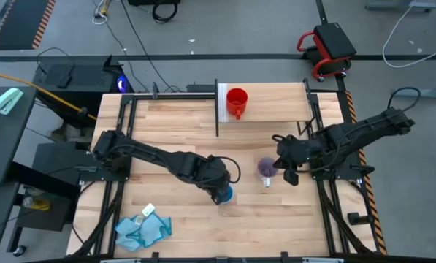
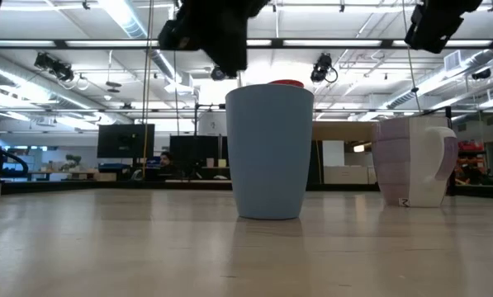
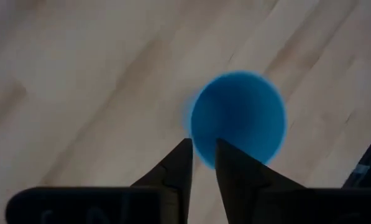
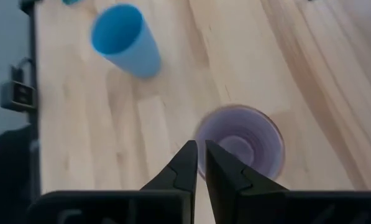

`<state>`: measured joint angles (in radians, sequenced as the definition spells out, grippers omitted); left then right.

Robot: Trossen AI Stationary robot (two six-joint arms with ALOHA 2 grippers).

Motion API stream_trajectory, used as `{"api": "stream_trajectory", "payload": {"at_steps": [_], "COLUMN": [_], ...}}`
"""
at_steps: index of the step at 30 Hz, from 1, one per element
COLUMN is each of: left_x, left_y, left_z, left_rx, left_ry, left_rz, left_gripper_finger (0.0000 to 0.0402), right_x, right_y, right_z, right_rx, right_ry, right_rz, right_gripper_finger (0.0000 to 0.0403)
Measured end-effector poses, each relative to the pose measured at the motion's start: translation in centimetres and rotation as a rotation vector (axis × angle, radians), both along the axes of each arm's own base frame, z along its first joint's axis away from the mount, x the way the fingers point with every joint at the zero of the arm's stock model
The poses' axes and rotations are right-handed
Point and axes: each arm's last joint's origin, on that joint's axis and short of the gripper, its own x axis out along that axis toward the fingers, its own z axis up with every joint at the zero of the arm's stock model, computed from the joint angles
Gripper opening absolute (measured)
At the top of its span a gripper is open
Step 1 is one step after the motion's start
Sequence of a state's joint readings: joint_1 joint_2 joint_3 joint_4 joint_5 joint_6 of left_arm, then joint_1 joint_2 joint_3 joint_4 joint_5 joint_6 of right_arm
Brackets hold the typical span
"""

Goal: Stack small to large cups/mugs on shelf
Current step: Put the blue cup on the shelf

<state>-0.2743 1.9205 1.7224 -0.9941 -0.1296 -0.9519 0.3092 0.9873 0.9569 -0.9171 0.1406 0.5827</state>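
The blue mug (image 1: 224, 195) stands upright on the tabletop, seen from above in the left wrist view (image 3: 238, 118). My left gripper (image 3: 202, 146) hovers just over its rim, open by a narrow gap, and in the low view it stays above the mug (image 2: 269, 153). The lilac mug (image 1: 266, 169) stands upright to the blue mug's right, white handle (image 2: 441, 165) showing. My right gripper (image 4: 201, 149) is shut and hangs above the lilac mug's (image 4: 240, 143) rim, clear of it. The red mug (image 1: 236, 102) stands on the shelf (image 1: 276, 109).
A crumpled light-blue cloth (image 1: 141, 230) with a white tag lies near the table's near left corner. The shelf's black posts (image 1: 217, 109) stand at the table's far side. Bare wood (image 1: 166, 124) stretches between the mugs and the shelf.
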Motion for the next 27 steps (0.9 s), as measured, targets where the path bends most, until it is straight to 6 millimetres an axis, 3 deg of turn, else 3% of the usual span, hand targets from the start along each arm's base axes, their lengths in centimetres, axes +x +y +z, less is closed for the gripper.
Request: {"api": "stream_trajectory", "payload": {"at_steps": [7, 14, 27], "left_x": [0.7, 2.1, 2.1], "left_y": [1.5, 1.7, 1.9], "left_z": [-0.5, -1.2, -2.0], "left_rx": [-0.142, -0.163, -0.162], "left_ry": [-0.011, -0.075, -0.035], "left_rz": [0.139, 0.148, 0.184], "left_gripper_finger": [0.0081, 0.0101, 0.0103], "right_x": [-0.4, -0.3, 0.1], "right_y": [-0.2, -0.2, -0.1], "right_z": [-0.7, -0.7, -0.8], "right_rx": [-0.031, -0.064, -0.081], "right_ry": [0.096, 0.096, 0.088], "right_rz": [-0.005, 0.045, 0.072], "right_gripper_finger": [0.0042, 0.006, 0.0062]}}
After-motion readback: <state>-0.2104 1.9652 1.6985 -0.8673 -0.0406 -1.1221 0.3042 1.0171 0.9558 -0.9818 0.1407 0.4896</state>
